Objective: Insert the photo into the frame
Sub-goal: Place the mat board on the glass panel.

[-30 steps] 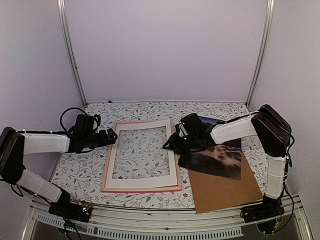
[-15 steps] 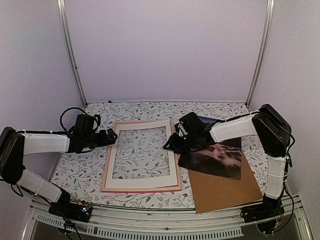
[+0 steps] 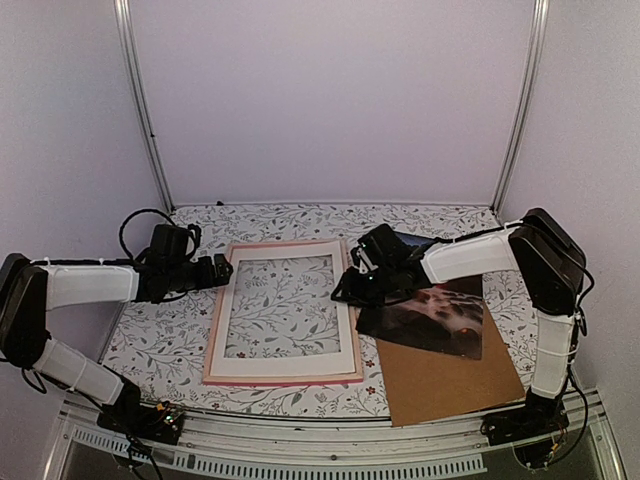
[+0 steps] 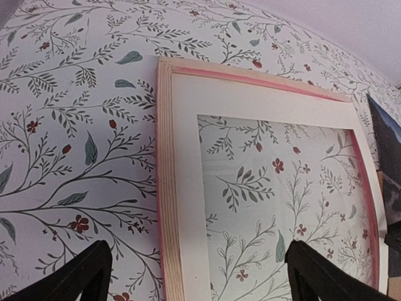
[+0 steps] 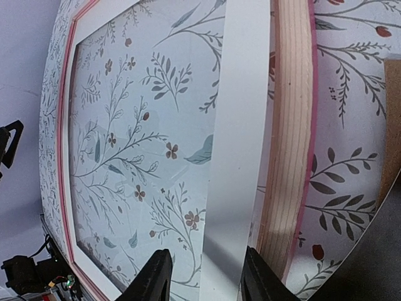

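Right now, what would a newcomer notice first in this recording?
The pink frame lies mid-table with a white mat in it, the right gripper straddling the mat's right strip. The dark photo sits to the right on a brown backing board, not yet in the frame. The left gripper hovers open at the frame's left edge.

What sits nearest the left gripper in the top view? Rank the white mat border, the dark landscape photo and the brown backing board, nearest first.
1. White mat border, right beside the left gripper, mid-table.
2. Dark landscape photo, beyond the mat, towards the right arm.
3. Brown backing board, under the photo, near-right corner.
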Motion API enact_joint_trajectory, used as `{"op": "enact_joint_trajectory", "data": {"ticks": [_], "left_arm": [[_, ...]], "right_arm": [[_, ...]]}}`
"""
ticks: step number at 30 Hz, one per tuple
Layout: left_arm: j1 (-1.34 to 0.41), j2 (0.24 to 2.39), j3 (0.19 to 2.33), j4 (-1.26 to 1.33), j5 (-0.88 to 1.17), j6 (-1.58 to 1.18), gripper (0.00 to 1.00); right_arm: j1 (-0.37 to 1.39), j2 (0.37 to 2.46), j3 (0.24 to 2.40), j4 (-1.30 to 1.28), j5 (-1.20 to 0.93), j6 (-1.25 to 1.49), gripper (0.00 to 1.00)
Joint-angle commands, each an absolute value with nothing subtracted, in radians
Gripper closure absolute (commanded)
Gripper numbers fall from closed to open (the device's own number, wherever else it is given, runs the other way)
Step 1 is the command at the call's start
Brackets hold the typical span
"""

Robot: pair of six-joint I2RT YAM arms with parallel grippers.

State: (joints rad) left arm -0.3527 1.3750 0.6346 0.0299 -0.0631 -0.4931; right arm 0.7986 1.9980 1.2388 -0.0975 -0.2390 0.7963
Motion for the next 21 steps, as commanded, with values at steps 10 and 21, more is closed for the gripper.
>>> {"op": "enact_joint_trajectory", "data": {"ticks": [10, 21], "left_arm": [[-0.357, 1.372, 0.661, 0.003, -0.107, -0.457, 0.00], [-0.357, 1.372, 0.660, -0.033, -0.112, -0.452, 0.00]], "right_arm": [[0.809, 1.949, 1.256, -0.135, -0.187, 0.758, 0.60], [0.818, 1.937, 1.278, -0.180, -0.135, 0.722, 0.60]]}}
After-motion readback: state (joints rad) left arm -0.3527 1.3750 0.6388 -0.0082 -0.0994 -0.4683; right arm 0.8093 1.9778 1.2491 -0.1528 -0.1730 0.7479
